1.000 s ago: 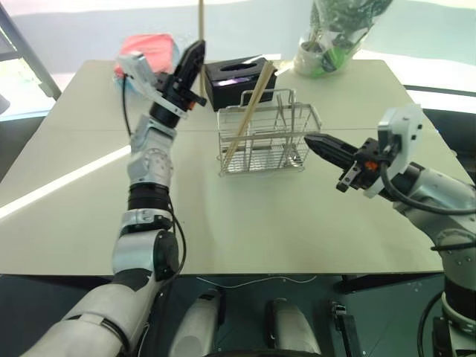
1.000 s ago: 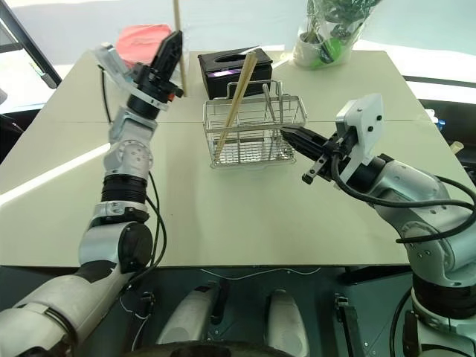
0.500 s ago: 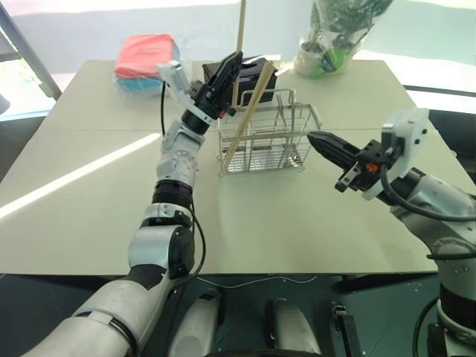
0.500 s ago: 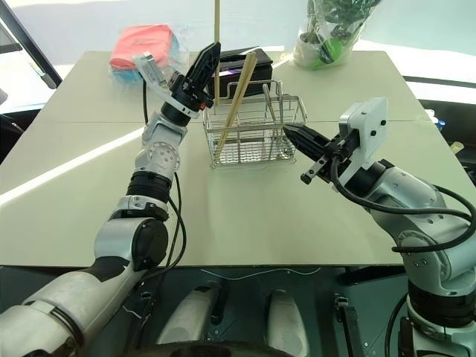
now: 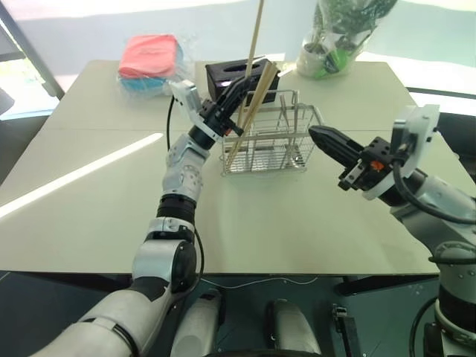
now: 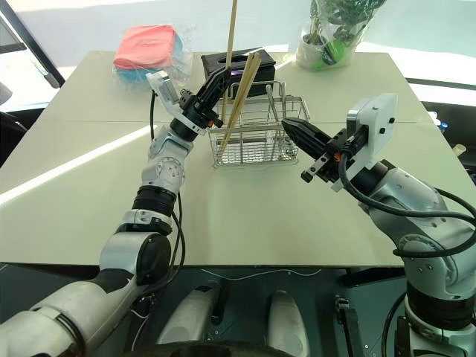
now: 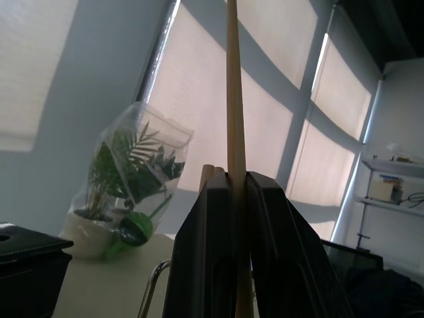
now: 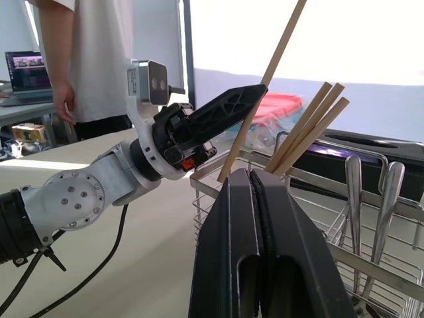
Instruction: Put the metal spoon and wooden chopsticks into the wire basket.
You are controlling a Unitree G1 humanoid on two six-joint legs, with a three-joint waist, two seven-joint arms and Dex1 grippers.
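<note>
The wire basket (image 5: 277,159) stands in the middle of the table. My left gripper (image 5: 242,84) is at its left end, pointing up, shut on one of the wooden chopsticks (image 5: 255,41), which it holds upright. The stick's lower end reaches the basket's rim (image 8: 225,173). Other chopsticks (image 5: 251,104) lean in the left compartment. The metal spoon (image 8: 392,192) stands in the basket's right part beside another silvery handle. My right gripper (image 5: 315,134) hovers just right of the basket, shut and empty.
A black tissue box (image 5: 224,74) sits right behind the basket. A pink pack (image 5: 149,53) lies at the back left, and a bagged potted plant (image 5: 333,37) stands at the back right. A person (image 8: 86,59) stands beyond the table in the right wrist view.
My left gripper has carried the upright chopstick rightward and down, from beside the tissue box to the basket's left end. The right gripper has stayed in place.
</note>
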